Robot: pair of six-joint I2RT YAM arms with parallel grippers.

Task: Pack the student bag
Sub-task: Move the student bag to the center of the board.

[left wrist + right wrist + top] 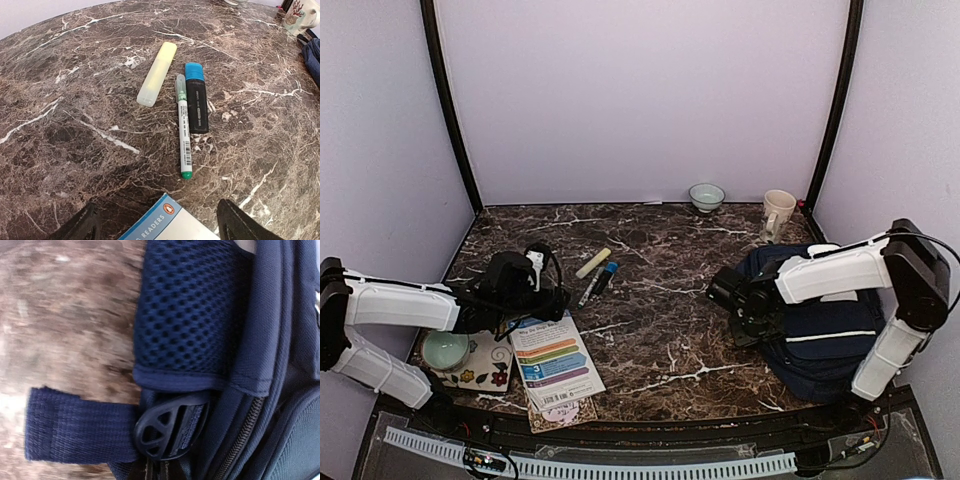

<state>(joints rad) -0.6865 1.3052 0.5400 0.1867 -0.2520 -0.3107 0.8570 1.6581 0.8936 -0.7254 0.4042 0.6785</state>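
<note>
Left gripper [159, 221] apart near pens [196, 102]; right gripper [727, 292] closed at student bag [832, 348]; buckle [167, 429] wrist-view only.

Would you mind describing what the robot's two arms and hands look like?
Both the left arm and right arm have boxy white shells with black joints. The left hand and right hand are black; the left hand's two fingers are dark, tapered prongs. A thin black cable loops beside the left wrist.
</note>
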